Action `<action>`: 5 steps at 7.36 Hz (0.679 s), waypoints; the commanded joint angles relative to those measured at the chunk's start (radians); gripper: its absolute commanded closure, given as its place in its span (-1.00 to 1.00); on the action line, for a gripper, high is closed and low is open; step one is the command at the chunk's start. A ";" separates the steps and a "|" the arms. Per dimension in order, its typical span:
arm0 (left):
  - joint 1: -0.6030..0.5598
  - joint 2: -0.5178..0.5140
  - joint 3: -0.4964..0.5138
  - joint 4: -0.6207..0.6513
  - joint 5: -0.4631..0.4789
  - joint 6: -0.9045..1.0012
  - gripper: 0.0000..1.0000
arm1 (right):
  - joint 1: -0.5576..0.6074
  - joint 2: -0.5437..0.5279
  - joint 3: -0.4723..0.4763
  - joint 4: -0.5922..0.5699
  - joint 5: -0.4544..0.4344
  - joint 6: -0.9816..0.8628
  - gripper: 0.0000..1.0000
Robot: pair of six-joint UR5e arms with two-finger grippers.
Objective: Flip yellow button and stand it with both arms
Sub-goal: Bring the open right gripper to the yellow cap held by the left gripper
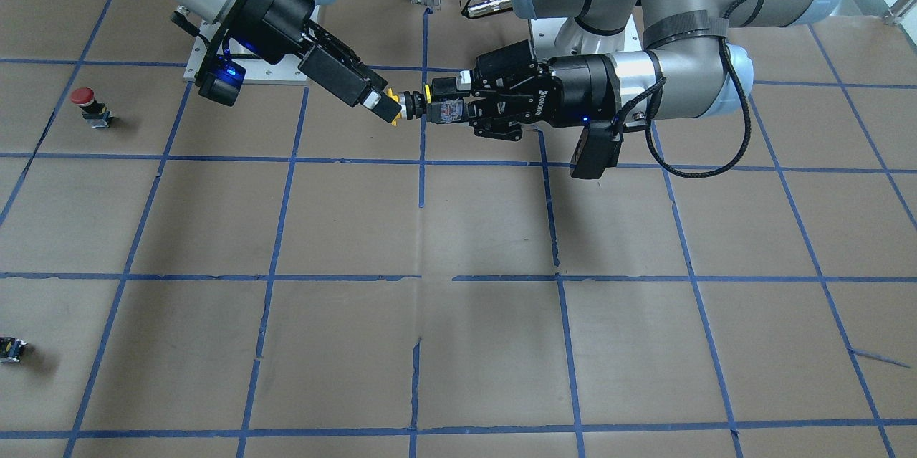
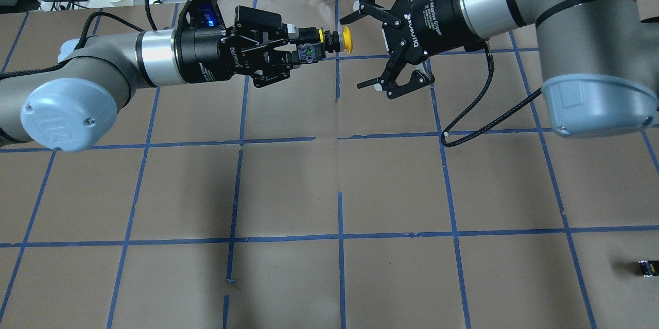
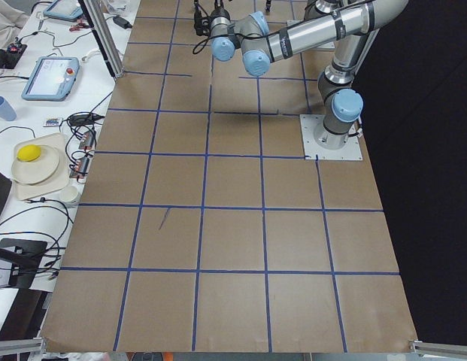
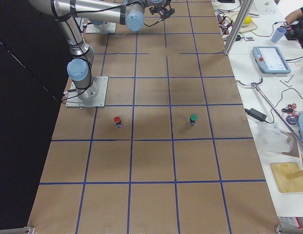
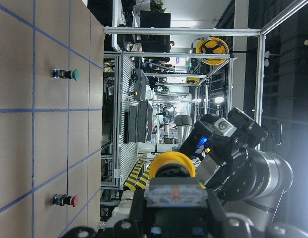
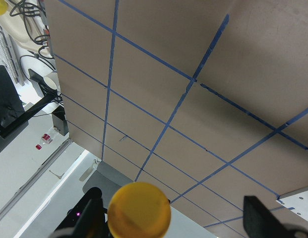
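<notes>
The yellow button hangs in the air above the table's back middle, lying horizontal. My left gripper is shut on its black and grey body, with the cap pointing at my right arm. My right gripper is open wide, and the yellow cap sits between its fingertips without touching them. In the front view the left gripper holds the body, and a right finger hides most of the cap. The right wrist view shows the cap between its two open fingers. The left wrist view shows the cap from behind.
A red-capped switch stands on the brown gridded table on my right side. It also shows in the right side view, next to a green-capped switch. The green-capped switch stands near the table's front right.
</notes>
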 commanded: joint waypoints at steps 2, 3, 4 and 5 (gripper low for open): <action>0.000 -0.001 0.004 0.001 -0.003 -0.002 0.99 | 0.002 0.004 0.000 -0.019 0.024 -0.002 -0.96; 0.000 -0.001 0.006 -0.001 -0.003 -0.002 0.99 | 0.002 0.004 -0.006 -0.020 0.029 -0.002 -0.82; 0.000 -0.001 0.004 -0.001 -0.002 -0.011 0.99 | 0.002 0.004 -0.008 -0.020 0.029 -0.003 -0.70; 0.000 -0.001 0.006 0.001 -0.002 -0.016 0.99 | 0.002 0.003 -0.008 -0.020 0.039 -0.002 -0.56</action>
